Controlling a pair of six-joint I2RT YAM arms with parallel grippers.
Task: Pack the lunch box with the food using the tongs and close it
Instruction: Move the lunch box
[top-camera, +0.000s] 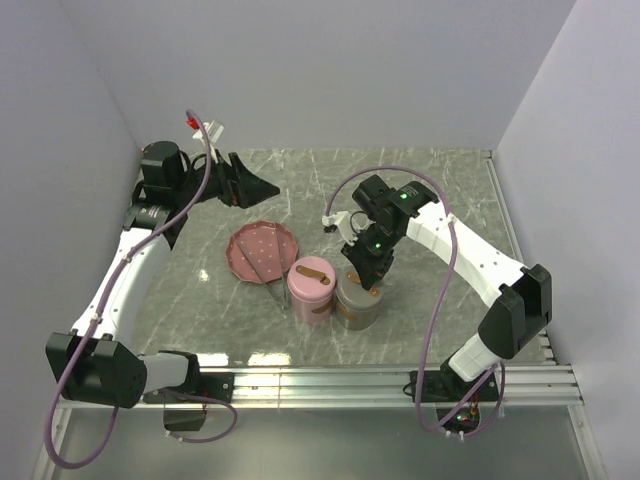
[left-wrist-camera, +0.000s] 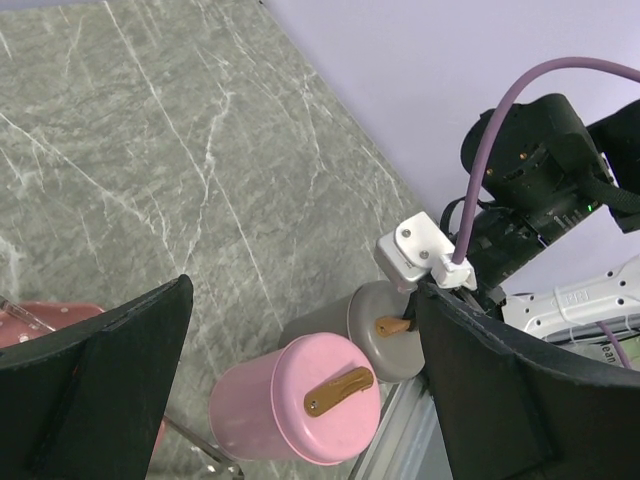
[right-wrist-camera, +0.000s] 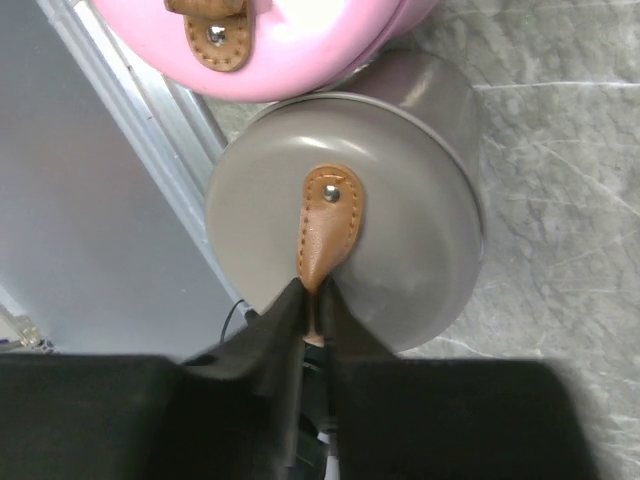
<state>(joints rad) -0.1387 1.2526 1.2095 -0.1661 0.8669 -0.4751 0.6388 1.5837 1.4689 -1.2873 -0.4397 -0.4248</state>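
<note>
Nearest the arm bases, the lunch box is sitting as two round tins side by side and touching: the grey container (top-camera: 358, 308) on the right and the pink container (top-camera: 311, 292) on the left. Each is wearing a lid with a brown strap on top.

The right pincer (right-wrist-camera: 312, 318) is hovering directly over the grey lid (right-wrist-camera: 410, 190). Its fingers are pressing almost together on the middle of the leather tab (right-wrist-camera: 330, 225), so it is gripping that tab and nothing else. The lid is looking seated flat on its tin, though the wrist view is not showing the seam all the way round.

Just beyond the tins, the plate (top-camera: 245, 240) is lying on the table (top-camera: 420, 190). The tongs (top-camera: 266, 266) are resting across it, with one end poking past the rim towards the pink container, and neither arm is touching them.

No food is showing on the plate or anywhere on the table. It is probably sitting inside the covered tins, but the pictures are not letting me confirm that.

Farthest back, the left pincer (top-camera: 262, 187) is hanging above the bare stone with its fingers spread wide, holding nothing, and looking down on both tins.

By my reading, the packing is finished and the closing is almost done. What is remaining seems to be letting go of the tab. If the tins are meant to stack, one of them is waiting to be set on the other.
</note>
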